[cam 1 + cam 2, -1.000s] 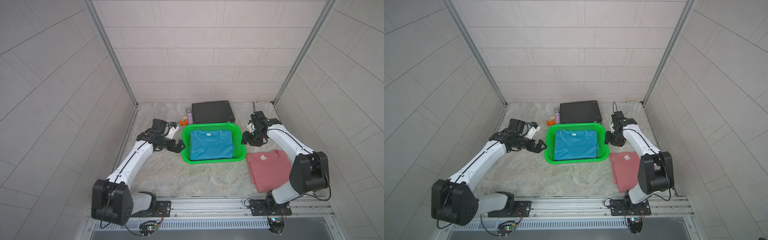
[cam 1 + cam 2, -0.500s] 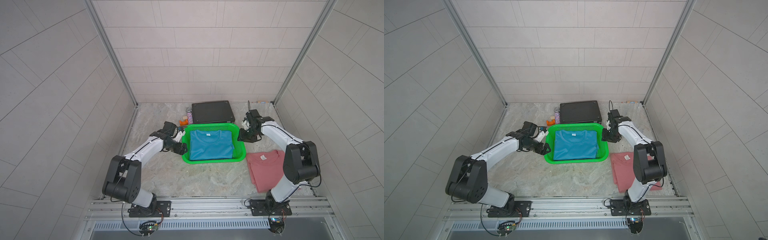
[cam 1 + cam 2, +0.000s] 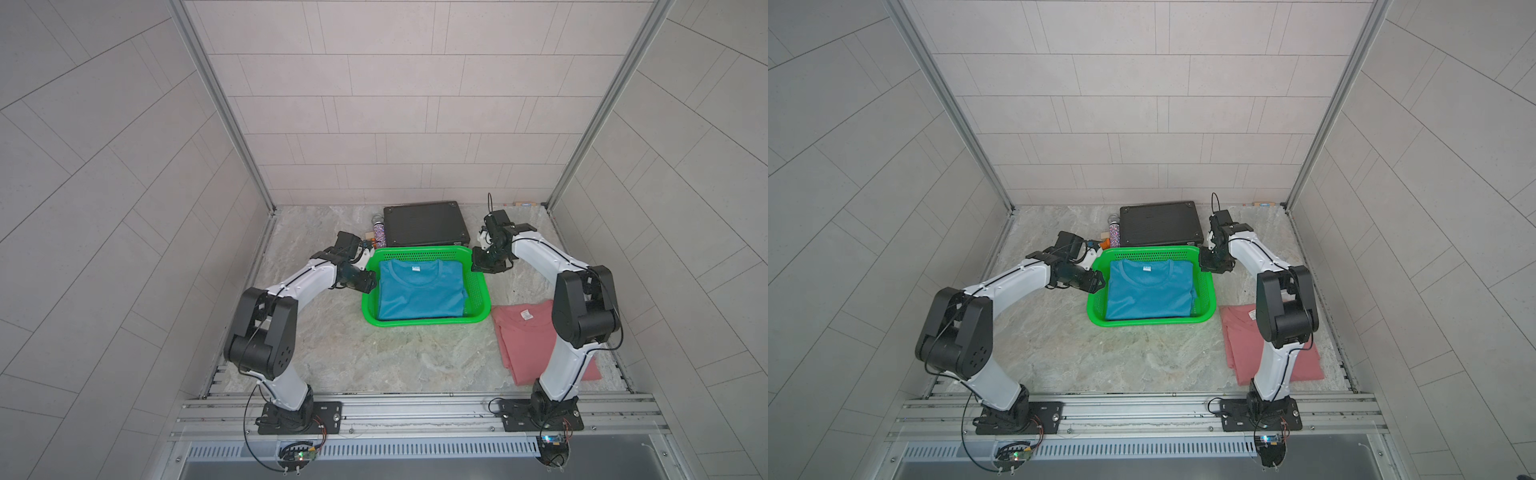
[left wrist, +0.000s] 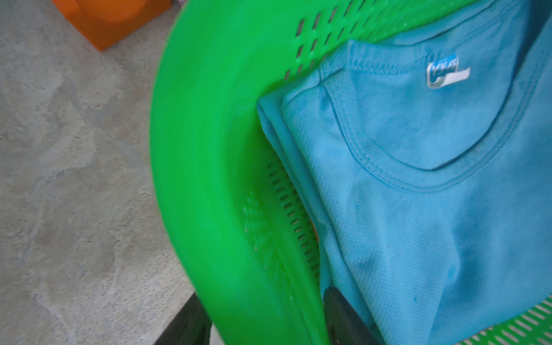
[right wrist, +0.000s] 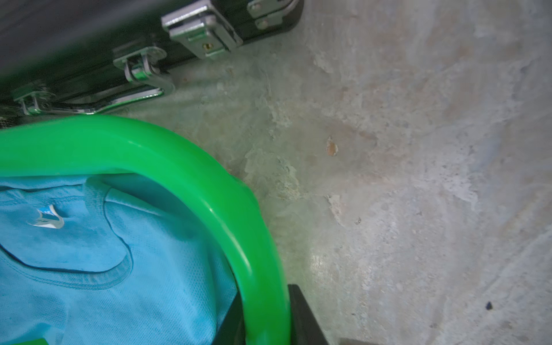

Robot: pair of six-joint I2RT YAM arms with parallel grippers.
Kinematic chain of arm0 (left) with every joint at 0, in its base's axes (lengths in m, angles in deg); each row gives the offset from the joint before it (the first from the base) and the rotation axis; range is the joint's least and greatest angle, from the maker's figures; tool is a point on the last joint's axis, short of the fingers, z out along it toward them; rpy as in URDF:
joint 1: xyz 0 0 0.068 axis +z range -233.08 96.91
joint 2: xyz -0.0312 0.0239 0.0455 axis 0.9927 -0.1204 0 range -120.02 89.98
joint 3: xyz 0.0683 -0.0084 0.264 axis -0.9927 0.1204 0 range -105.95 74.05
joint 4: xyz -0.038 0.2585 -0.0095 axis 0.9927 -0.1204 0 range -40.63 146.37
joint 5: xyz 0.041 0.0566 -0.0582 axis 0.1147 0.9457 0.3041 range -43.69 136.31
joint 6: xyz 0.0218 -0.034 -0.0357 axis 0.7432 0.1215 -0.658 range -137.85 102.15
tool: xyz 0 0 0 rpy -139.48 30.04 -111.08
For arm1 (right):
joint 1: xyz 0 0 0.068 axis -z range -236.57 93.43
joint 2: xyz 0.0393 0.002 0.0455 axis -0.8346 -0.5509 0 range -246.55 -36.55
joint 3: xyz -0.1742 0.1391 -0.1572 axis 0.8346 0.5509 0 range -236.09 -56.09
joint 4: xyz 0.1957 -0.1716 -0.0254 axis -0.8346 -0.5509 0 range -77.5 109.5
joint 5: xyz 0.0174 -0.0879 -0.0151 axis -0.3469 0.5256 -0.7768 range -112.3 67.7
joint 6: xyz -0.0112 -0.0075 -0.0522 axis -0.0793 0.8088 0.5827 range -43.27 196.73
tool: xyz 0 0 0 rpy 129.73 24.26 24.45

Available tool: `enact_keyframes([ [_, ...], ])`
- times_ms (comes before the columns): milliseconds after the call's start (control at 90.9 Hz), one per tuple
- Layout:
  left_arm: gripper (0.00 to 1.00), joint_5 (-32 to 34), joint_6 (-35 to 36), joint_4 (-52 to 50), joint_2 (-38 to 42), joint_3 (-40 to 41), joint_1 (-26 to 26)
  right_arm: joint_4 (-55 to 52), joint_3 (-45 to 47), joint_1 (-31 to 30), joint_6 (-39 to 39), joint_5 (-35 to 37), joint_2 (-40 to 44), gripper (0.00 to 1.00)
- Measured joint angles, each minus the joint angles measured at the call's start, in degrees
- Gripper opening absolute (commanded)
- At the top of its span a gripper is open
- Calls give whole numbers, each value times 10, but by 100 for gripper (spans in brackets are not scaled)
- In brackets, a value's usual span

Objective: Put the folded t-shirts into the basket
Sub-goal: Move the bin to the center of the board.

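- Two arms reach to the green basket point(image 3: 424, 325) point(image 3: 1150, 323), one at each short side; the basket stands on the stone-look table point(image 3: 395, 365), just in front of the black briefcase point(image 3: 426, 224)
- One sky blue t-shirt point(image 3: 419, 291) point(image 4: 433, 209) lies folded flat inside the basket, with the collar and the small neck label toward the briefcase; it covers almost the whole bottom
- The dusty pink t-shirt point(image 3: 523, 336) point(image 3: 1241, 336) lies folded on the table outside the basket, just beside its near right corner, and the right arm hides a part of it
- The left gripper point(image 3: 370, 279) point(image 4: 263, 294) is at the left rim of the basket, toward the far corner; in the left wrist view one black finger stands inside the wall next to the blue cloth and the other stands outside below the flared rim. The rim covers the place of contact, so I cannot tell if the jaws press it or only stand around it
- The right gripper point(image 3: 478, 264) point(image 5: 264, 291) is at the right rim, also toward the far corner; in the right wrist view its two fingers sit tight against both sides of the green rim, one by the blue t-shirt and one over the table, so it pinches the basket
- A small speckled bottle point(image 3: 379, 235) and an orange block point(image 4: 110, 18) stand at the left end of the briefcase, near the basket's far left corner
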State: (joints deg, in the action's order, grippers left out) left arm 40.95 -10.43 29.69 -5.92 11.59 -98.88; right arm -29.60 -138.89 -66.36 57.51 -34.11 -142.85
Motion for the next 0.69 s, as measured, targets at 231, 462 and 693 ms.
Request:
enact_keyframes([
  [231,58,21,-2,13,-25,-17,0,-4,-25,-3,8,0,-19,20],
  [462,58,36,-2,16,-59,-51,0,-9,-75,-3,17,0,-55,19],
  [693,84,49,-2,11,-69,-62,0,-13,-104,-2,20,10,-74,35],
])
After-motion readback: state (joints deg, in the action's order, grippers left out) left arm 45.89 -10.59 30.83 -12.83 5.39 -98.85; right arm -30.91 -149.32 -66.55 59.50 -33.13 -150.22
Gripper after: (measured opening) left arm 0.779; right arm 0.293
